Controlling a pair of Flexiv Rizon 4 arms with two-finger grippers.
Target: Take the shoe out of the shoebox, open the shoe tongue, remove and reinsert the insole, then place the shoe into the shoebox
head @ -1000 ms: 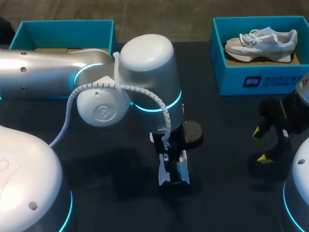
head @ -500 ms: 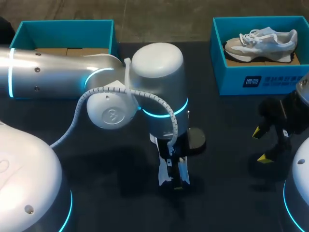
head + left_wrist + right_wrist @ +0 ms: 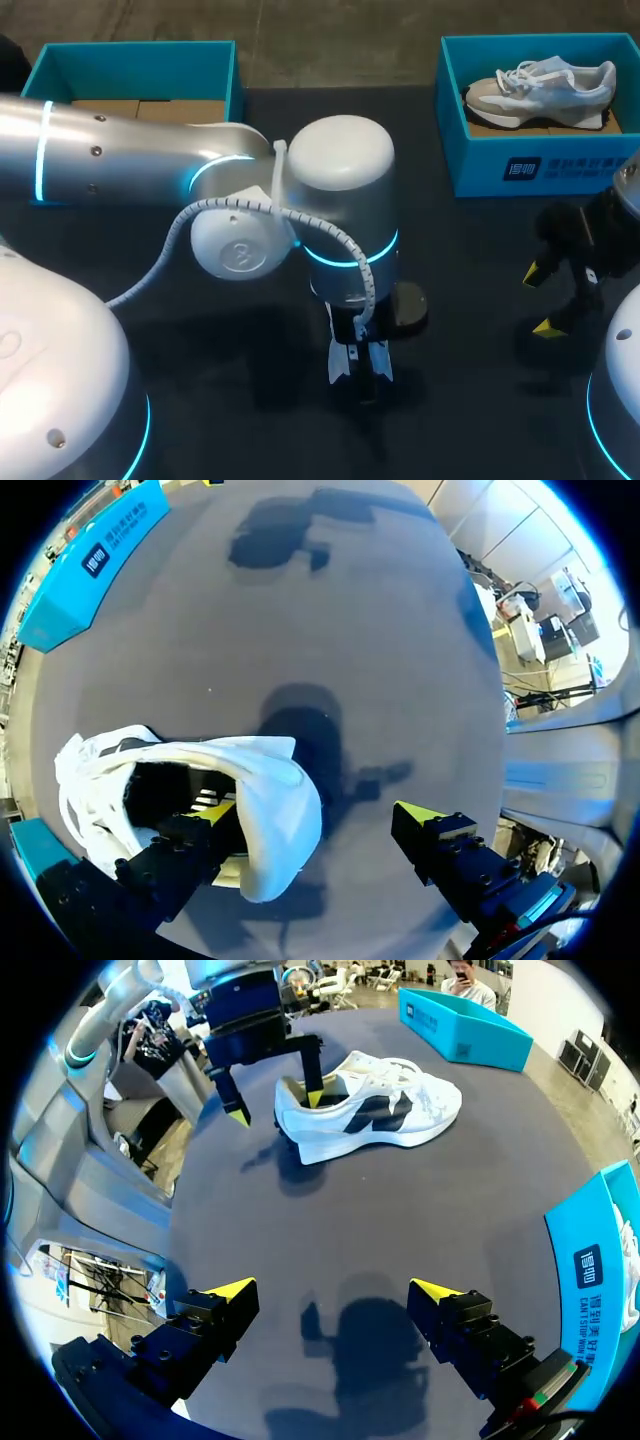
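While the white sneaker sits on the dark bench, my left hand is wide open, one finger inside its heel hole. My right hand is open and holds nothing. One blue shoebox holds another sneaker.

A robotics lab: left arm and right arm stand at a black table.
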